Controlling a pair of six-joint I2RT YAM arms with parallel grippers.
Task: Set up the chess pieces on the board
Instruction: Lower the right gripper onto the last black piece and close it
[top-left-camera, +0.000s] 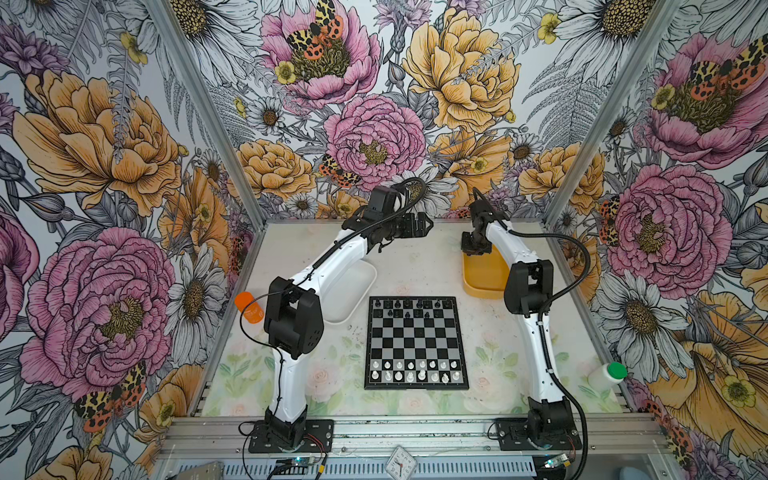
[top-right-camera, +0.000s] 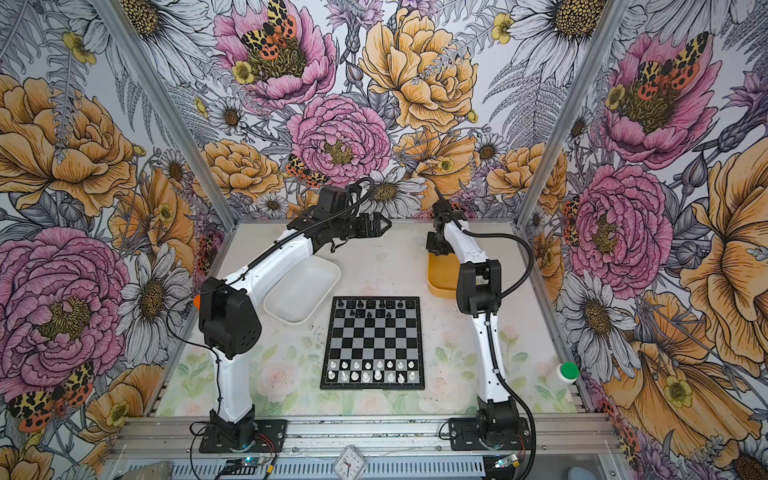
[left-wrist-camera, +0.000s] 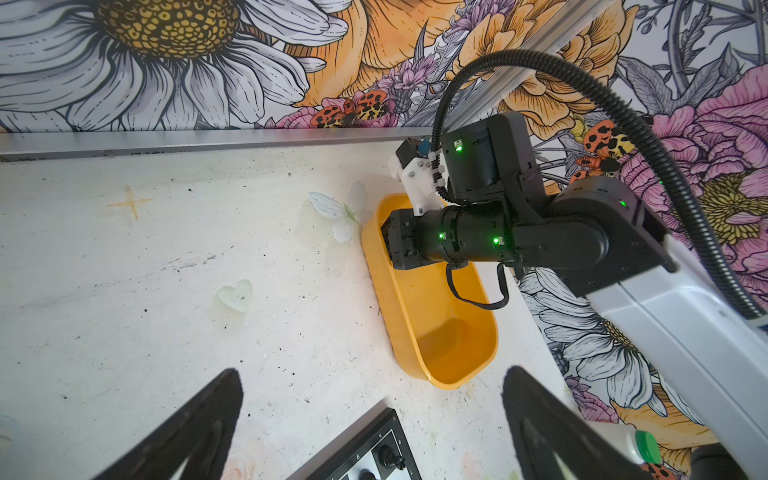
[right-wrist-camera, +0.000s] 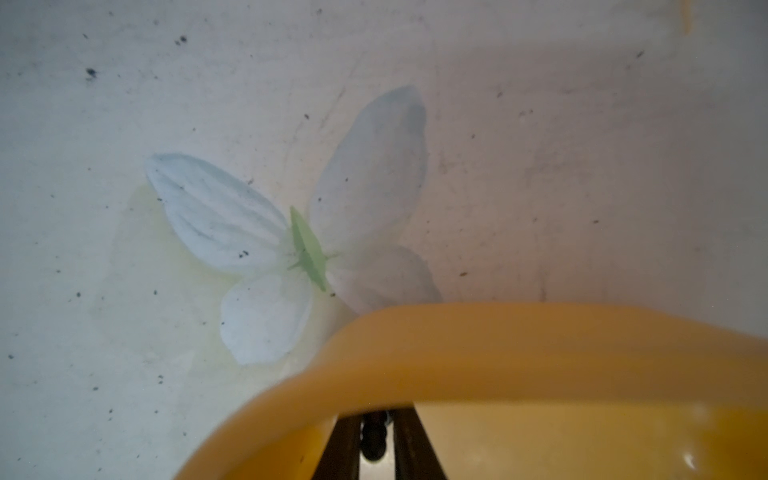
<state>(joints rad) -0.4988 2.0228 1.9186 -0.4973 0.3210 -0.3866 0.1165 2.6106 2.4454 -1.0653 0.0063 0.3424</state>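
The board (top-left-camera: 415, 340) (top-right-camera: 374, 340) lies mid-table in both top views. Black chess pieces (top-left-camera: 409, 308) stand in its two far rows and white chess pieces (top-left-camera: 415, 371) in its two near rows. My right gripper (top-left-camera: 473, 248) (top-right-camera: 436, 249) reaches down into the yellow tub (top-left-camera: 482, 282) behind the board's right side. In the right wrist view it (right-wrist-camera: 376, 419) is closing on a small black chess piece (right-wrist-camera: 374, 436) just inside the tub rim (right-wrist-camera: 498, 353). My left gripper (top-left-camera: 422, 224) (left-wrist-camera: 374, 374) hangs open and empty above the back of the table.
A white tub (top-left-camera: 353, 291) sits behind the board's left side, partly under the left arm. An orange object (top-left-camera: 249, 305) lies at the left edge, and a white bottle with a green cap (top-left-camera: 606, 374) at the right edge. The board's corner (left-wrist-camera: 374, 449) shows in the left wrist view.
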